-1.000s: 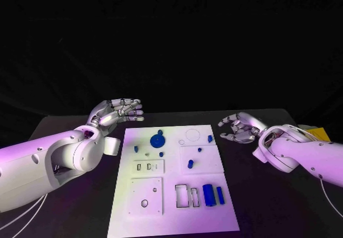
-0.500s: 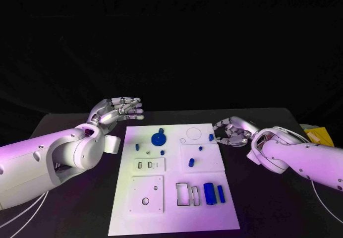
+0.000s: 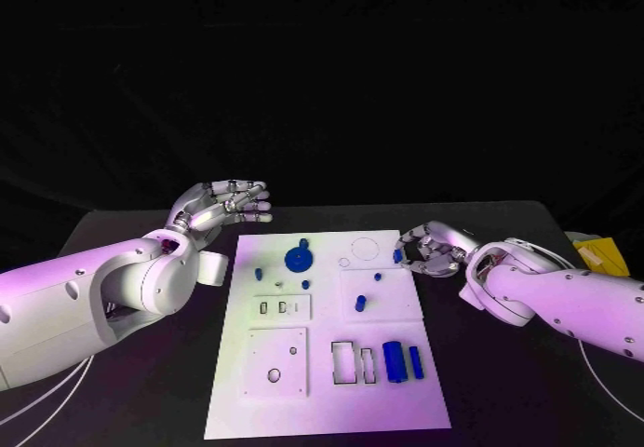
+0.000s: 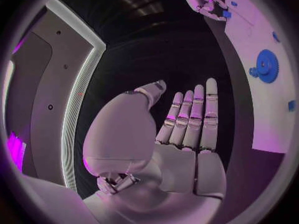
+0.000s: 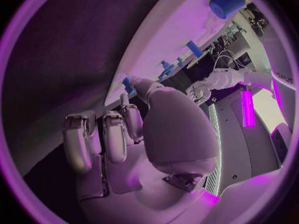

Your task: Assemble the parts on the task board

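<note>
In the head view we see the white rectangular task board [image 3: 327, 337] lying in the middle of the black tabletop [image 3: 530, 391], running from the centre of the frame down to the lower edge. We count about nine small blue parts on it: a round blue gear-like disc [image 3: 297, 260] in the upper part of the board, a few small blue pegs around and below it, one small blue piece [image 3: 397, 254] at the board's upper right edge, and two blue upright bars [image 3: 394, 361] beside two empty rectangular slots in the lower right. We can read no writing on the board.

The left silver hand [image 3: 221, 205] hangs at the upper left of the board, off its corner, fingers held out nearly straight with nothing in them. The right silver hand [image 3: 432, 248] sits at the board's upper right edge, its fingers bent in beside the small blue piece there; whether it pinches that piece we cannot tell. A yellow object [image 3: 598, 254] lies at the right edge of the frame.

In the left wrist view, the left hand [image 4: 177, 134] shows fingers straight and side by side, holding nothing; the gear-like disc [image 4: 268, 65] lies on the board at the right.

In the right wrist view, the right hand [image 5: 137, 129] has curled fingers, with the small blue piece [image 5: 130, 83] at their tips.
</note>
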Action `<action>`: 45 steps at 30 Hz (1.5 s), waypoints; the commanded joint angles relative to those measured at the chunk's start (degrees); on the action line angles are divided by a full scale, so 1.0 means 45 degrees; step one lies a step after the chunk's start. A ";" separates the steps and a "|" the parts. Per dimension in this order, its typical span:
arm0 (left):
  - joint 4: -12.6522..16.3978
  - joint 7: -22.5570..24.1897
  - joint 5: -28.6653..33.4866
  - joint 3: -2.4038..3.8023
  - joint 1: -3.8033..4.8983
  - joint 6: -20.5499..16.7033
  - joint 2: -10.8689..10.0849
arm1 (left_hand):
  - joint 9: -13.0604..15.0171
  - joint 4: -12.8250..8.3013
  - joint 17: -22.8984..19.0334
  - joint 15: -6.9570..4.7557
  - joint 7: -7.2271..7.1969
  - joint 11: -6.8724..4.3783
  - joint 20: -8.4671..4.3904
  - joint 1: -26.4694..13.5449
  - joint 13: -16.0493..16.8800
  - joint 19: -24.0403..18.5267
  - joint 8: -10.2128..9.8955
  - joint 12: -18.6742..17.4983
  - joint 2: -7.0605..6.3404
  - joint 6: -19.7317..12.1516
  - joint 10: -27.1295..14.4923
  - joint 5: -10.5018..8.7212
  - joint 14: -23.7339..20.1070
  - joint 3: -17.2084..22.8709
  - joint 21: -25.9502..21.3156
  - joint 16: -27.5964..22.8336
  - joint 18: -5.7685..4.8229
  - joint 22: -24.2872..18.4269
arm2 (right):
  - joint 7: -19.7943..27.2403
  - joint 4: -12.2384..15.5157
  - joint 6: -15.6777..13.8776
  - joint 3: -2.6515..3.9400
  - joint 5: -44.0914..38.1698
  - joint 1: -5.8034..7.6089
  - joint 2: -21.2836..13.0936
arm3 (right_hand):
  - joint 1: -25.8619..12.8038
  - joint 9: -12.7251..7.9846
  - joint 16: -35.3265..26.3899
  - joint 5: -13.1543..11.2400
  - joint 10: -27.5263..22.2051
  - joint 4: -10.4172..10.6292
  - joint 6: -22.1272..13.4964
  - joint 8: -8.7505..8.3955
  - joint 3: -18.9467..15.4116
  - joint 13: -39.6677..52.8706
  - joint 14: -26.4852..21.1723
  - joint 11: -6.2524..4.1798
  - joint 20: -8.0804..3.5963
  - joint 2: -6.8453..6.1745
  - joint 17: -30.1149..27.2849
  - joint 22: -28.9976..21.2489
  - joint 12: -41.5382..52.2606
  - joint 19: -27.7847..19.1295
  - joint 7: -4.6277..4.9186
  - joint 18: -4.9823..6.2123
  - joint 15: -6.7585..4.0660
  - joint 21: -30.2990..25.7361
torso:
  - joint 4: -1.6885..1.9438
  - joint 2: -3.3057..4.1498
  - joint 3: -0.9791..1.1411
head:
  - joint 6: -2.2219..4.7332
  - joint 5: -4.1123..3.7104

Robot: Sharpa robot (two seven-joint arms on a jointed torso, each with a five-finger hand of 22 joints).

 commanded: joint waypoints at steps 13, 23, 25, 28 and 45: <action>0.0034 0.0151 0.0016 0.0007 0.0007 0.0192 0.0006 | 0.0016 -0.0078 0.0010 -0.0060 0.0484 0.0013 0.0012 0.0125 0.0001 -0.0069 -0.0046 -0.0056 0.0038 -0.0046 -0.0035 -0.0022 0.0008 0.0007 0.0084 0.0015 0.0125 0.0003 | -0.0204 -0.0131 0.0012 -0.0003 -0.0253 -0.0093 0.0285 | -0.0079 0.0097 0.0082 -0.0048 0.0278 0.0011 0.0789 0.0268 0.0174 0.0387 0.1246 0.0202 0.0013 0.0311 0.3094 0.3350 0.0168 0.1333 0.0062 -0.0183 0.0065 0.0071 | -0.0015 0.0007 0.0011 | -0.0054 0.0081; 0.0023 0.0131 0.0015 0.0007 0.0007 0.0197 -0.0002 | 0.0017 -0.0091 0.0020 -0.0056 0.0494 0.0019 0.0013 0.0123 -0.0001 -0.0084 -0.0047 -0.0061 0.0040 -0.0049 -0.0042 -0.0024 0.0003 0.0013 0.0091 0.0011 0.0123 0.0004 | -0.0229 -0.0157 -0.0265 -0.0001 -0.0243 -0.0104 0.0378 | -0.0132 0.0136 0.0090 -0.0073 0.0323 0.0044 0.1074 0.0364 0.0209 0.0437 0.1253 0.0231 0.0060 0.0448 0.3124 0.3350 0.0200 0.1333 0.0045 -0.0183 0.0102 0.0071 | 0.0008 -0.0001 0.0017 | -0.0072 0.0073; 0.0020 0.0124 0.0015 0.0007 0.0007 0.0198 -0.0003 | 0.0017 -0.0091 0.0020 -0.0056 0.0494 0.0019 0.0013 0.0123 -0.0001 -0.0084 -0.0047 -0.0061 0.0040 -0.0049 -0.0042 -0.0024 0.0003 0.0013 0.0091 0.0011 0.0123 0.0004 | -0.0226 -0.0155 -0.0328 0.0000 -0.0238 -0.0104 0.0390 | -0.0135 0.0165 0.0096 -0.0087 0.0346 0.0040 0.1218 0.0430 0.0217 0.0462 0.1258 0.0216 0.0070 0.0502 0.3146 0.3350 0.0215 0.1333 0.0018 -0.0183 0.0099 0.0071 | 0.0001 -0.0003 0.0017 | -0.0073 0.0083; 0.0020 0.0112 0.0015 0.0007 0.0007 0.0202 -0.0005 | 0.0017 -0.0091 0.0020 -0.0056 0.0494 0.0019 0.0013 0.0123 -0.0001 -0.0084 -0.0047 -0.0061 0.0040 -0.0049 -0.0042 -0.0024 0.0003 0.0013 0.0091 0.0011 0.0123 0.0004 | -0.0211 -0.0144 -0.0503 0.0000 -0.0234 -0.0105 0.0397 | -0.0117 0.0233 0.0102 -0.0076 0.0390 0.0019 0.1476 0.0571 0.0238 0.0507 0.1263 0.0166 0.0060 0.0623 0.3166 0.3350 0.0241 0.1333 -0.0051 -0.0183 0.0067 0.0071 | -0.0008 0.0000 0.0018 | -0.0076 0.0094; -0.0049 0.0080 0.0015 0.0007 0.0007 0.0224 -0.0007 | 0.0015 -0.0098 0.0034 -0.0051 0.0510 0.0030 0.0016 0.0109 -0.0003 -0.0098 -0.0052 -0.0067 0.0041 -0.0060 -0.0054 -0.0026 0.0002 0.0015 0.0102 0.0008 0.0123 0.0006 | -0.1363 0.1758 -0.1469 0.0097 -0.0553 0.0279 0.0054 | 0.0061 0.0520 0.0114 -0.0134 0.0406 -0.0169 0.1977 0.1034 0.0373 0.0503 0.1273 0.0033 -0.0055 0.1183 0.3212 0.3350 0.0203 0.1333 -0.0226 -0.0183 -0.0058 0.0071 | 0.0005 -0.0035 -0.0009 | -0.0098 0.0206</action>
